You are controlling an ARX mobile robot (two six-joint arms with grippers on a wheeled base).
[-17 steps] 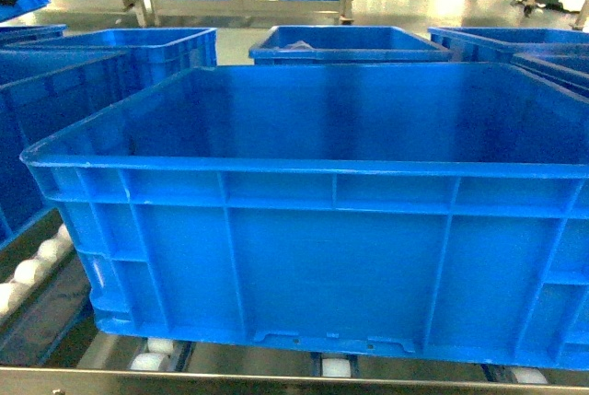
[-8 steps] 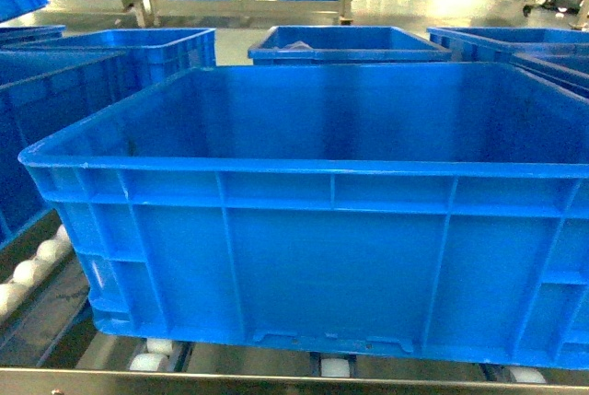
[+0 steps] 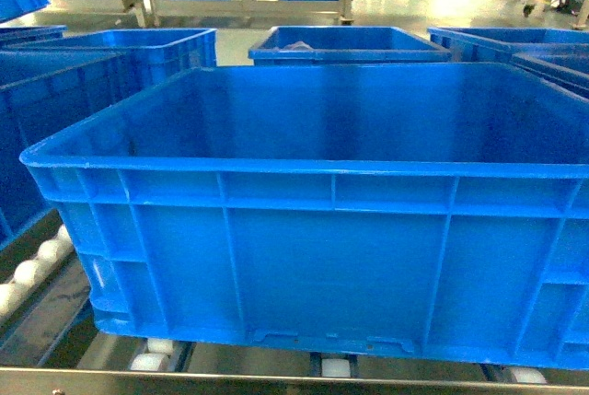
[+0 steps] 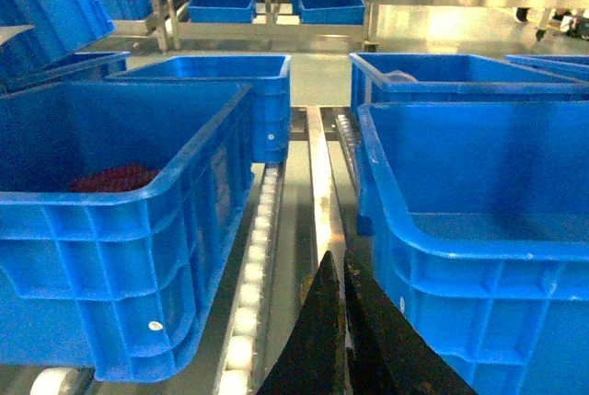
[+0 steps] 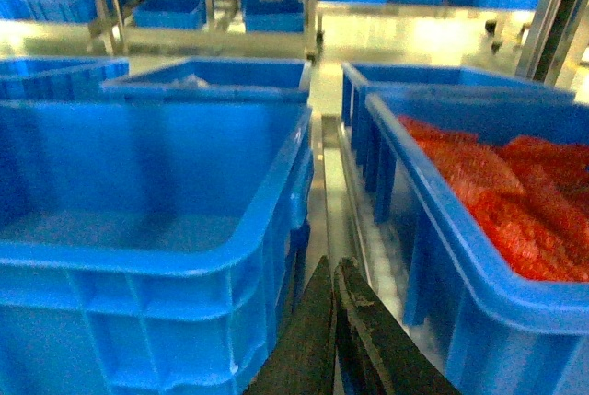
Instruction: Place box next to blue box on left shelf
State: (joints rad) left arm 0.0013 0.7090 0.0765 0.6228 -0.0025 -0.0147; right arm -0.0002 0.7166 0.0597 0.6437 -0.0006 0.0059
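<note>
Nearest to us, the left gripper (image 4: 337,321) sits low in its wrist view with its two dark fingers pressed together, closed on nothing. Our right gripper (image 5: 333,317) is likewise closed and holds nothing. Each one is in a gap beside the box (image 3: 313,229), the left in the gap on its left side and the right in the gap on its right side. The box rests upright on the white rollers (image 3: 152,360) of the left shelf (image 4: 317,192). Just to its left, across a metal rail, stands a blue crate (image 4: 120,220) with something dark red in its bottom. On its right stands another crate (image 5: 479,220) filled with red material. Behind them, further blue crates (image 3: 345,43) sit on the same rack, and more on racks across the shiny floor (image 3: 414,4).
</note>
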